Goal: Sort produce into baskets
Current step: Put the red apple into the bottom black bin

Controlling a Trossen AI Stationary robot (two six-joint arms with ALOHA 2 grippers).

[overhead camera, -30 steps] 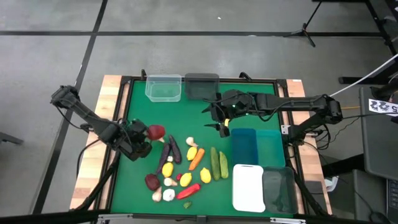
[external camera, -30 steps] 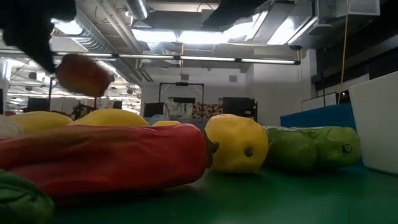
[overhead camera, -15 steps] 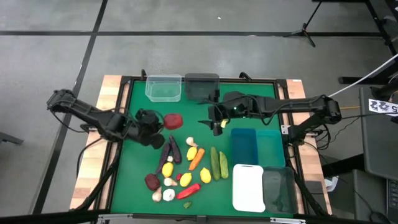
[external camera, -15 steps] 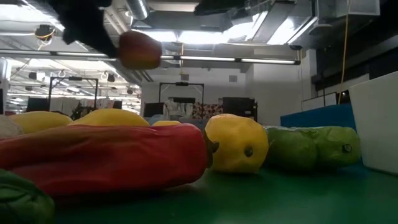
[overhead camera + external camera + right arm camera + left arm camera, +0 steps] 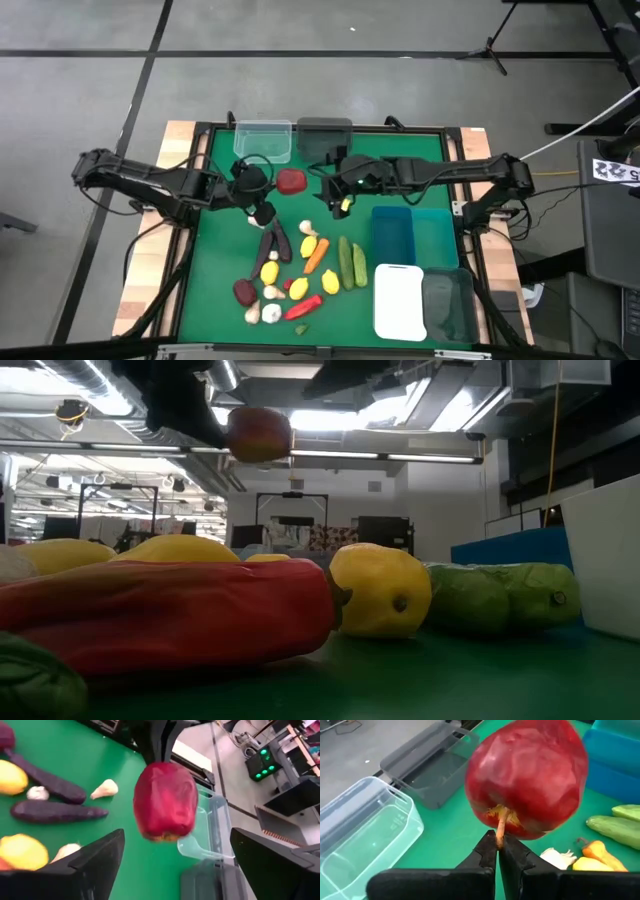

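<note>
A red apple hangs in the air over the far middle of the green table, with my left gripper shut on its stem. The left wrist view shows the apple just above the shut fingertips. My right gripper stands open to the apple's right, apart from it. In its wrist view the apple shows ahead, between its two wide-spread fingers. The rest of the produce lies on the mat near the front. The clear basket and the dark grey basket stand at the far edge. My left gripper pinches the apple's thin stem between its two fingertips. The fingers come from the table's left, slanting downward. The apple sits beyond the fingertips, stem end toward them, lifted clear of the table.
Blue and teal containers stand at the right. A white one and a dark translucent one are nearer the front. Lemons, cucumbers, a carrot, a red pepper and purple pieces crowd the front middle. Bare green mat lies at the left.
My left gripper has carried the apple up and toward the table's far right, from beside the produce pile to a spot near the grey basket, turning as it went. My right gripper has shifted left toward the apple, and its fingers now stand wider apart.
</note>
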